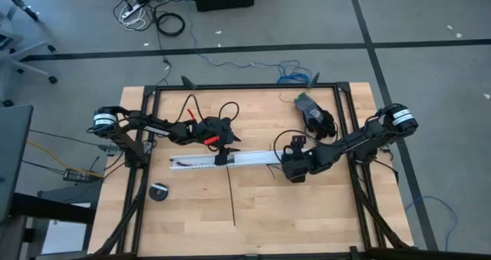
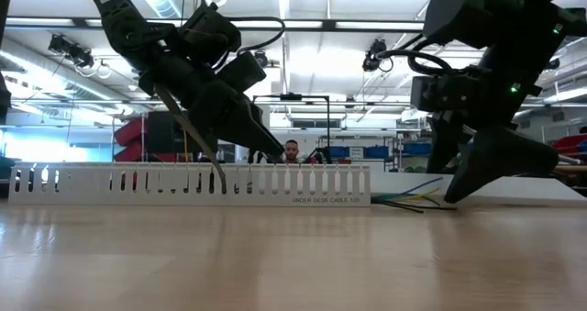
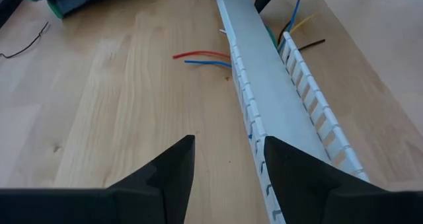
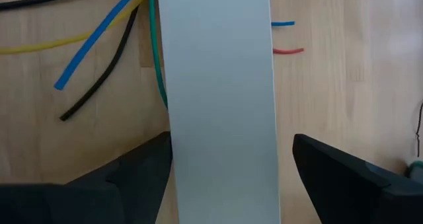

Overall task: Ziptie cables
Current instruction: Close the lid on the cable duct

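Mostly bare wood table (image 1: 307,214), lab w/ ceiling lights behind.

Counted on the table: two arms, each with one gripper, left gripper (image 1: 224,143) and right gripper (image 1: 285,165). One white slotted channel (image 1: 245,159). One black ziptie (image 1: 231,196). One small round black item (image 1: 159,192). Loose wire ends (image 4: 99,45) seen at the channel's end: one blue, one yellow, one black, one green on one side; one short red and one short blue on the other.
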